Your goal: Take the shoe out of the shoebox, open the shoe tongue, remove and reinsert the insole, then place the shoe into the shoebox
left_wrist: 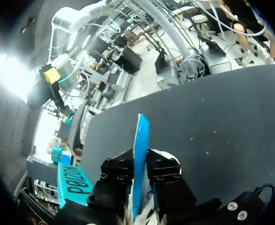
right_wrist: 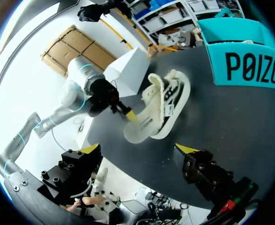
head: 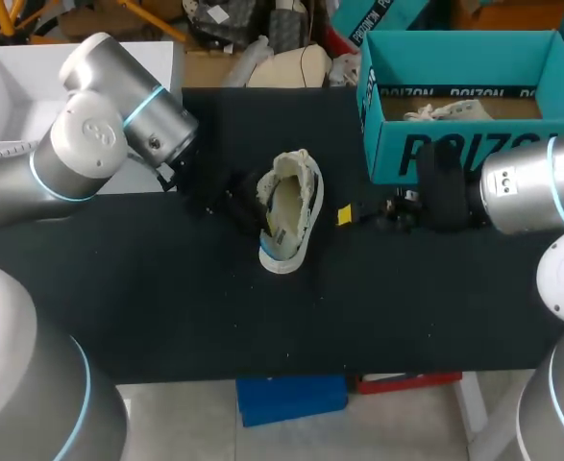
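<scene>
A cream shoe (head: 296, 206) lies on its side in the middle of the black table (head: 166, 307), its opening turned toward my left arm. My left gripper (head: 246, 197) is at the shoe's opening. In the left wrist view its black fingers (left_wrist: 116, 168) press from both sides on a thin blue insole (left_wrist: 140, 140) that stands up between them. My right gripper (right_wrist: 138, 149) hangs open just right of the shoe (right_wrist: 163, 105), apart from it, with nothing between its fingers. The teal shoebox (head: 454, 154) stands open at the back right.
A second pale shoe (head: 445, 110) lies inside the shoebox (right_wrist: 249, 70). A white open box (head: 12, 86) stands at the back left corner. The table's front half is bare black cloth.
</scene>
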`<state>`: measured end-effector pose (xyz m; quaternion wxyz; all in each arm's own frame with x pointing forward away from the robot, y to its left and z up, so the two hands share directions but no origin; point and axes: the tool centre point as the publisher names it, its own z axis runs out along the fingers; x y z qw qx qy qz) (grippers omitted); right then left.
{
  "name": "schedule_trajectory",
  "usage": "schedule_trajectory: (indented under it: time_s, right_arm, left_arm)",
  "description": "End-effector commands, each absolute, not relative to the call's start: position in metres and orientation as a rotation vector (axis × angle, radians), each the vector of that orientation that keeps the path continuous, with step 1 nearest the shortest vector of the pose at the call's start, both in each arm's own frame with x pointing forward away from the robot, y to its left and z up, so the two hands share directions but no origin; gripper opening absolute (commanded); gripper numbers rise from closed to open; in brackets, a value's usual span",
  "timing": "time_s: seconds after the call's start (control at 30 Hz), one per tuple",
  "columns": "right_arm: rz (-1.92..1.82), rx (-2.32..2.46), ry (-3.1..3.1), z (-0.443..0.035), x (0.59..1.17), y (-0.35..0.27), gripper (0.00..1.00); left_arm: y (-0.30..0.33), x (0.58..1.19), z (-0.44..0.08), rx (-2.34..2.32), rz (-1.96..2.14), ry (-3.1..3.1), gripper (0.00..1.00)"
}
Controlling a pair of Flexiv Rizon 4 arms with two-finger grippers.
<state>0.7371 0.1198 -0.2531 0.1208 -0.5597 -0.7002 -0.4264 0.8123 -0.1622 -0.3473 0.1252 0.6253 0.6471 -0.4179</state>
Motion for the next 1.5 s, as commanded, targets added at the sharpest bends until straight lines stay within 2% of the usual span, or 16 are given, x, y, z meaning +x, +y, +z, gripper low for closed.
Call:
schedule_trajectory:
  time_s: [0.03,0.93,1.5]
  right_arm:
    - [-1.242,-1.639,-2.047,-0.253,0.737,0.121,1.00]
    - [-1.242,-1.639,-2.047,-0.253,0.737,0.121,1.00]
    - [-1.242,-1.639,-2.047,-0.253,0.737,0.121,1.00]
  left_arm:
    - [-0.160,0.810,-0.348,1.834,-1.212,1.896,0.00]
    - [-0.180,0.877,-0.373,1.746,-1.191,1.871,0.00]
    - [-0.192,0.882,-0.384,2.136,-0.675,1.876,0.00]
